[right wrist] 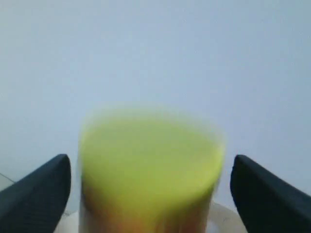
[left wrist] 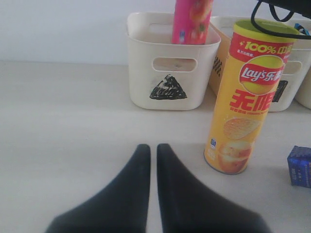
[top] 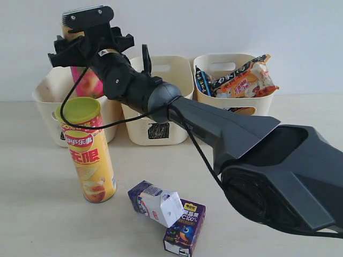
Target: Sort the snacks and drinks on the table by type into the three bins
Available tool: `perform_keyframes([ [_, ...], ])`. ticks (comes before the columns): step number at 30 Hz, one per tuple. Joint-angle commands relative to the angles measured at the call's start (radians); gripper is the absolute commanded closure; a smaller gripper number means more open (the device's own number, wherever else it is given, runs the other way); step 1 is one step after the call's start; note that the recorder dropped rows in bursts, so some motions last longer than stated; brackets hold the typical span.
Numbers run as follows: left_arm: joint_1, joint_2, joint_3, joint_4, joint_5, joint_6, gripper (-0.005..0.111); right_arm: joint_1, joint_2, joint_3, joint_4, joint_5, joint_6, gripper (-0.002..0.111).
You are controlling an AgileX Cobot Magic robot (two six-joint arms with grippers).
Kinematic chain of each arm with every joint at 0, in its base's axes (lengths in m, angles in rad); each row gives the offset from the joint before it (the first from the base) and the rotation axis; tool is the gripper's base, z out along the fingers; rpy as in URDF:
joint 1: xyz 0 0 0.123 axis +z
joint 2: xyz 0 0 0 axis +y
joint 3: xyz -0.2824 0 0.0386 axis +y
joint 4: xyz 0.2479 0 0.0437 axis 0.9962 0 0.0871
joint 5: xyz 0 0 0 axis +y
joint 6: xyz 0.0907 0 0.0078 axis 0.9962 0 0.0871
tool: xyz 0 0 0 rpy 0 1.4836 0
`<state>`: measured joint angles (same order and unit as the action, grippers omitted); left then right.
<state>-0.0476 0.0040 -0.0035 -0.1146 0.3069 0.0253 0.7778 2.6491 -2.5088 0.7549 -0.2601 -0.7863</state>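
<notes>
My right gripper [top: 88,40] reaches across to the left bin [top: 45,99], the one marked with a triangle [left wrist: 167,89]. The pink-red chip can [top: 88,85] is upright at the mouth of that bin [left wrist: 146,73]. In the right wrist view the gripper [right wrist: 150,160] is open, and a blurred lime can top [right wrist: 150,155] sits between the fingers with a gap on each side. The yellow chip can [top: 91,160] stands on the table in front of the bin. Both cartons lie near the front: the purple-and-white one [top: 155,203] and the parrot juice box [top: 185,227]. My left gripper [left wrist: 153,148] is shut and empty above the table.
The middle bin [top: 139,128] carries a black square scribble. The right bin [top: 262,101] holds an orange foil bag [top: 244,83] and a blue-black one [top: 203,80]. The right arm's dark body [top: 268,166] covers the right side of the table. A black cable [top: 67,115] loops beside the yellow can [left wrist: 245,97].
</notes>
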Motion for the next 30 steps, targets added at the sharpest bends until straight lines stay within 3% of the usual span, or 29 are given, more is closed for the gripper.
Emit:
perform_keyframes([
  [1,0.003,-0.004,0.004,-0.005,-0.011,-0.010,0.102,-0.002,-0.005,-0.007,-0.009,-0.029,-0.012,0.022],
  [6,0.003,-0.004,0.004,-0.005,-0.011,-0.010,0.102,-0.002,-0.016,-0.007,-0.009,0.019,-0.059,0.023],
  [8,0.003,-0.004,0.004,-0.005,-0.011,-0.010,0.102,-0.002,-0.037,-0.007,-0.009,0.096,-0.103,0.033],
  [10,0.003,-0.004,0.004,-0.005,-0.011,-0.010,0.102,-0.002,-0.061,-0.007,-0.009,0.178,-0.161,0.052],
  [13,0.003,-0.004,0.004,-0.005,-0.011,-0.010,0.102,-0.002,-0.111,-0.007,-0.006,0.324,-0.189,0.101],
  [14,0.003,-0.004,0.004,-0.005,-0.011,-0.010,0.102,-0.002,-0.120,-0.007,-0.008,0.359,-0.192,0.108],
  [20,0.003,-0.004,0.004,-0.005,-0.011,-0.010,0.102,-0.002,-0.183,-0.007,-0.091,0.641,-0.150,0.108],
  [26,0.003,-0.004,0.004,-0.005,-0.011,-0.010,0.102,-0.002,-0.239,-0.007,-0.412,0.931,0.196,0.108],
  [30,0.003,-0.004,0.004,-0.005,-0.011,-0.010,0.102,0.000,-0.289,-0.007,-0.444,1.159,0.242,0.108],
])
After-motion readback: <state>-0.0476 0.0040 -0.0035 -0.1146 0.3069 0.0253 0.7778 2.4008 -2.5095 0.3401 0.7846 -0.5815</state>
